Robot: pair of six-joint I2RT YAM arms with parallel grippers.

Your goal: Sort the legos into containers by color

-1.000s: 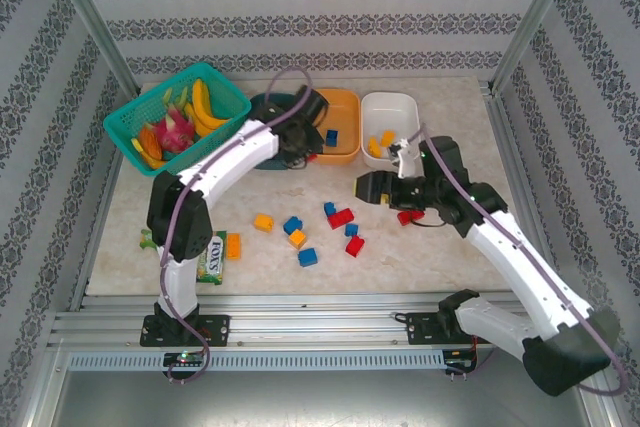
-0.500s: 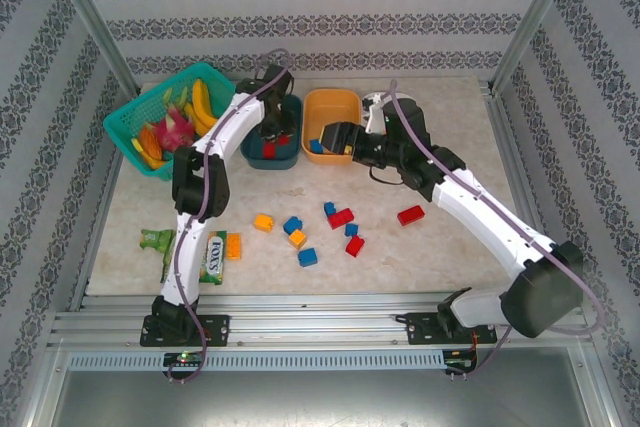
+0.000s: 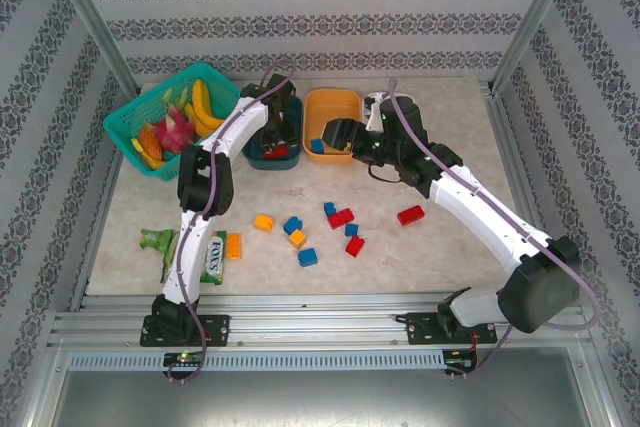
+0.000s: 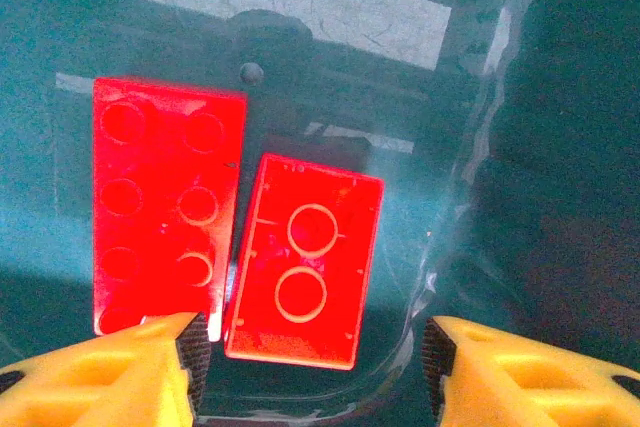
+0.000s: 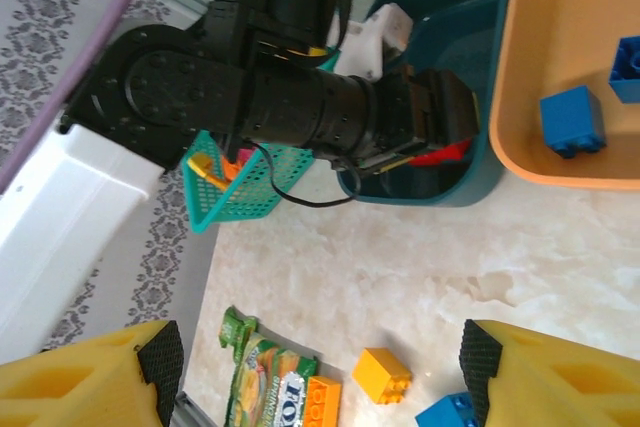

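Observation:
My left gripper (image 3: 278, 135) reaches down into the dark teal bin (image 3: 258, 157) and stands open. In the left wrist view two red legos, a long one (image 4: 165, 207) and a shorter one (image 4: 305, 262), lie flat on the bin floor just beyond the open fingers (image 4: 150, 367); neither is gripped. My right gripper (image 3: 328, 137) hovers open over the front of the orange bin (image 3: 340, 105), which holds two blue legos (image 5: 572, 119). Loose legos lie mid-table: red (image 3: 342, 218), blue (image 3: 308, 257), orange-yellow (image 3: 263, 222), and one red apart (image 3: 410, 214). The white bin (image 3: 376, 100) is mostly hidden behind the right arm.
A green mesh basket (image 3: 130, 122) with toy fruit stands at the back left beside the teal bin. A green snack packet (image 3: 208, 255) lies front left with an orange lego (image 3: 233, 245) against it. Metal posts frame the table's back corners.
The right arm has swung from the middle right of the table back and left to the orange bin. The left gripper has moved left from the orange bin's edge into the teal bin.

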